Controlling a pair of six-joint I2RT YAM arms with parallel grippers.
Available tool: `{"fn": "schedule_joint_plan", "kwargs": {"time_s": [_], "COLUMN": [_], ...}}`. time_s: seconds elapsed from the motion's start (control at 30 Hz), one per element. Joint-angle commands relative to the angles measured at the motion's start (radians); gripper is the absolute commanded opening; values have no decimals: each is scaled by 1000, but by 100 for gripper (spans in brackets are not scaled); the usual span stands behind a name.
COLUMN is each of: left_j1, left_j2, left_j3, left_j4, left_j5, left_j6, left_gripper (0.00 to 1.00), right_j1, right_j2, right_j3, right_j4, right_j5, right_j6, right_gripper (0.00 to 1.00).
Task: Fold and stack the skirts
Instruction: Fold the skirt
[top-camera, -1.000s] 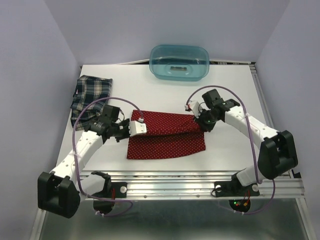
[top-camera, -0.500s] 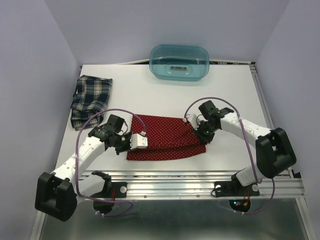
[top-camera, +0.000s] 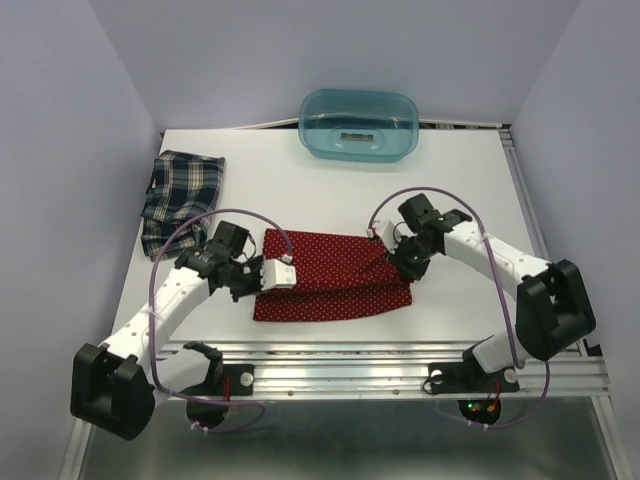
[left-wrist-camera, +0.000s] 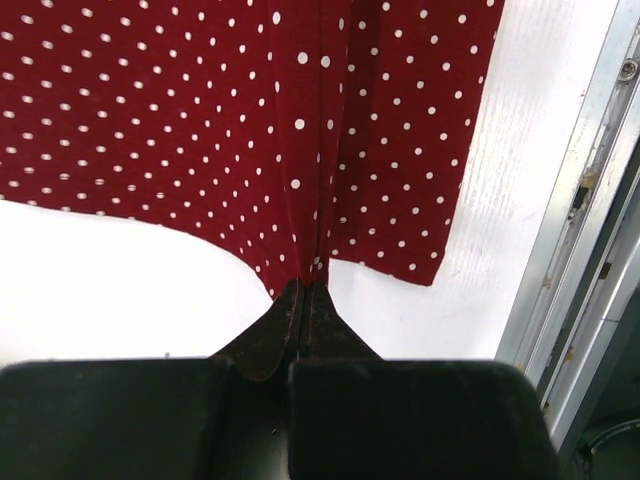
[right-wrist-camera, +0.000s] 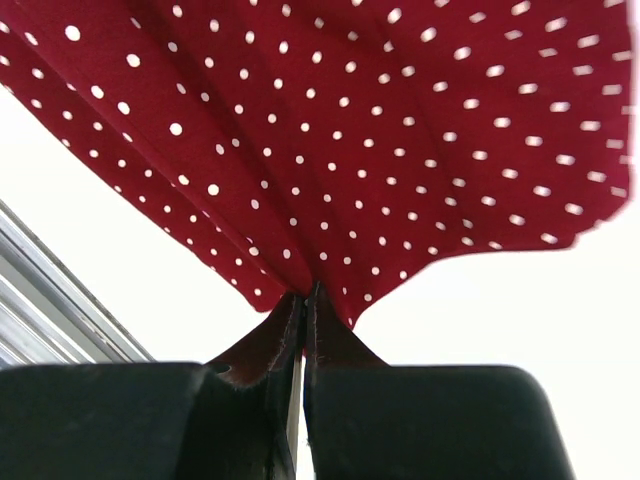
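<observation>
The red skirt with white dots (top-camera: 335, 277) lies folded near the table's front middle. My left gripper (top-camera: 262, 272) is shut on its left edge; the left wrist view shows the cloth (left-wrist-camera: 250, 130) pinched between the closed jaws (left-wrist-camera: 303, 292). My right gripper (top-camera: 396, 254) is shut on its right edge; the right wrist view shows the cloth (right-wrist-camera: 350, 140) gathered into the closed jaws (right-wrist-camera: 304, 298). The plaid skirt (top-camera: 182, 198) lies folded at the table's left side, apart from both grippers.
A translucent teal tub (top-camera: 360, 124) stands at the back middle. The metal rail (top-camera: 400, 366) runs along the table's front edge, close to the red skirt's near hem. Walls close in left and right.
Both grippers, holding the red skirt's edges, came toward the front and then moved slightly back. The skirt's upper layer has shifted with them.
</observation>
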Motion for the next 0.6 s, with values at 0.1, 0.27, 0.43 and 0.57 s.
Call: {"fn": "schedule_joint_plan", "kwargs": {"time_s": [0.1,0.27,0.43,0.57], "left_j1": [-2,-3,-14,-28], "left_j2": [-57,-39,-37,-60], "left_j3": [75,68,50,44], "left_j4": [-160,-183,-194,-208], "left_j5": [12,5,4,15], "left_j6": [52,79,100,109], "left_gripper": [0,0,22,48], "right_j1": [6,15,45,46], "right_j2": [-83,-59,-23,-43], "right_j3": [46,-2,-16,7], "right_j4": [-77,-44,-28,-60], "right_j5": [23,-3,-24,-37], "right_j6": [-36,-22,-19,-50], "right_gripper": [1,1,19,60]}}
